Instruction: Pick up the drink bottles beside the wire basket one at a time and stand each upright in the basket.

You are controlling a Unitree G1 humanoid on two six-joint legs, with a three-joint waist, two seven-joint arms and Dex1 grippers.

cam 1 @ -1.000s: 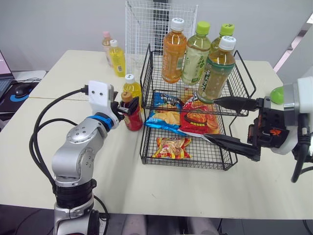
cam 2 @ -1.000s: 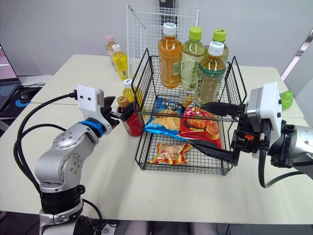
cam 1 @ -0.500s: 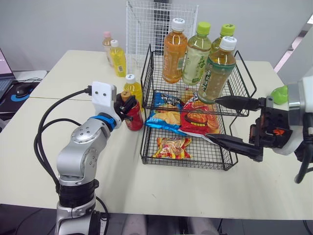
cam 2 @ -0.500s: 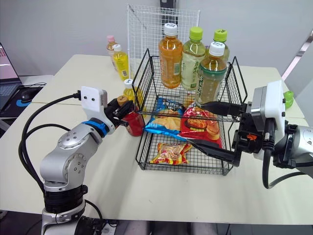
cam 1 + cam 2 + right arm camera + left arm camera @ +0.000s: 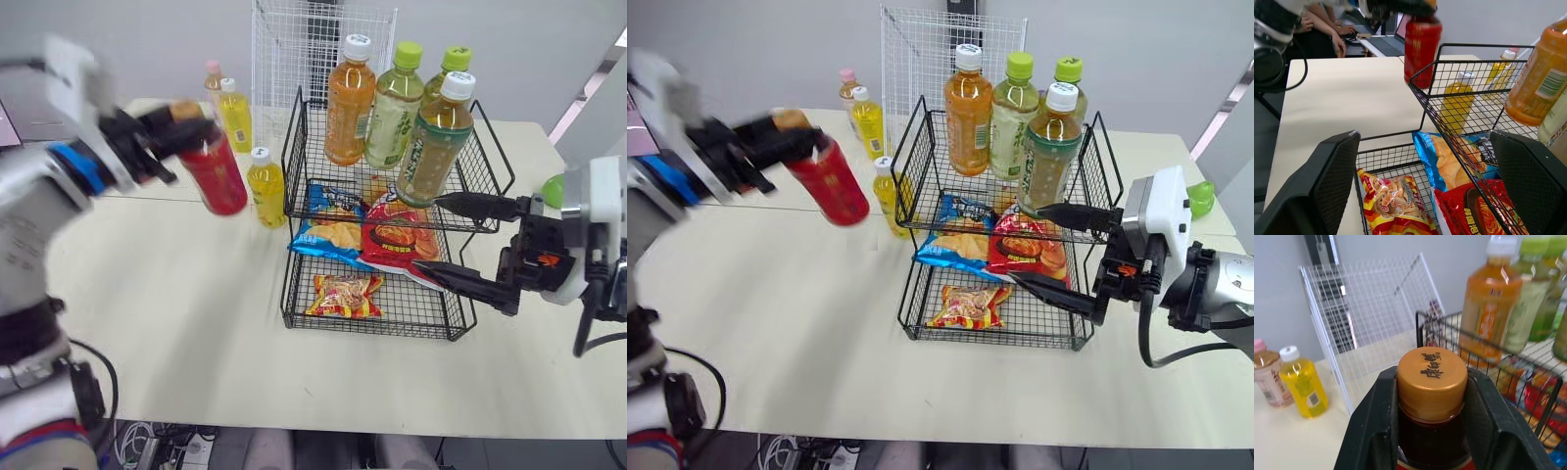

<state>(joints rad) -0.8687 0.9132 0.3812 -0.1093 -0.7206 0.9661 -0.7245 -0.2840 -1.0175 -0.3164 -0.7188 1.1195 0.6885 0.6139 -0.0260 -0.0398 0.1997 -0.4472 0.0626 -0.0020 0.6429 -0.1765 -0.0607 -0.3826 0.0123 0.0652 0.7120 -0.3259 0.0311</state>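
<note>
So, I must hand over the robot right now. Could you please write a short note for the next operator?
Left gripper: shut on the neck of the red bottle, which is tilted in the air to the left of the basket.
Right gripper: open, holding nothing, at the basket's front right.
Done: four bottles stand upright in the top tier.
Left: put the red bottle in, then the small yellow bottle next to the basket, then the yellow bottle and the pink-capped bottle at the back of the table.
</note>
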